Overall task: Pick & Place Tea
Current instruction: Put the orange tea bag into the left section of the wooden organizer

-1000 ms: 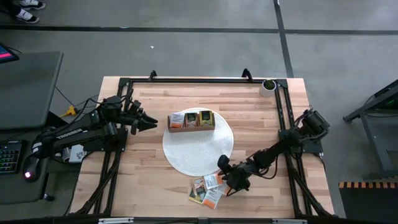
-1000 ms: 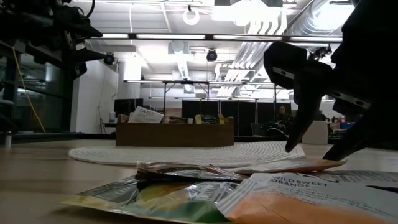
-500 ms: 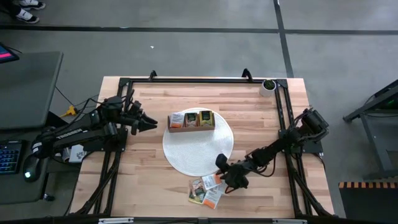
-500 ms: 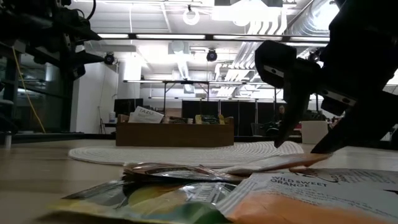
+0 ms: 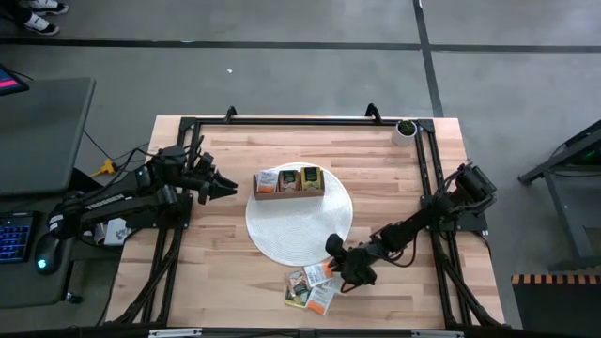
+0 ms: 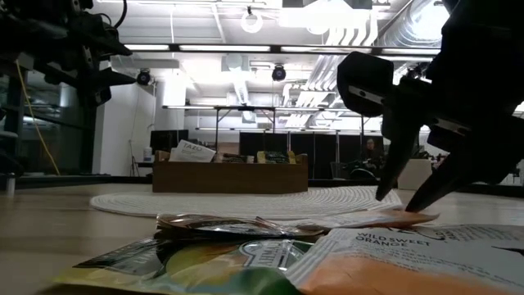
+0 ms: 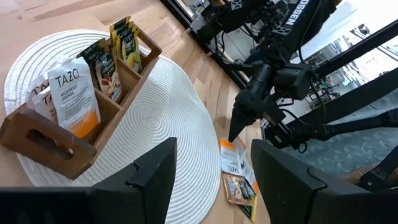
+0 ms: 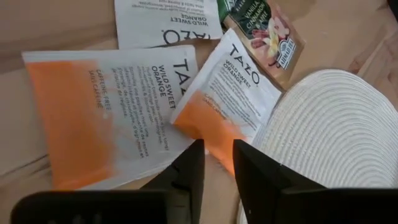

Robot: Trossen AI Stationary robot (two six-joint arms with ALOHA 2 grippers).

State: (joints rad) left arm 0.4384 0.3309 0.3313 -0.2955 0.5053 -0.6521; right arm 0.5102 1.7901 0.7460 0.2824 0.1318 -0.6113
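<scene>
Orange-and-white tea packets (image 5: 311, 286) lay heaped on the bench (image 5: 225, 253) just off the woven mat (image 5: 296, 225), and my right pincer (image 5: 333, 269) stood narrowed over the nearest packet's corner, gripping nothing yet. My left pincer (image 5: 228, 187) waited open beside the wooden box (image 5: 288, 182); I judged the pick just starting, needing a firm pinch, then a lift

The table (image 5: 376, 178) was pale, matt butcher-block wood; the round placemat (image 5: 299, 230) woven white cord; the tea packets (image 8: 112, 112) smooth printed paper; the box (image 7: 74, 140) brown wood.
</scene>
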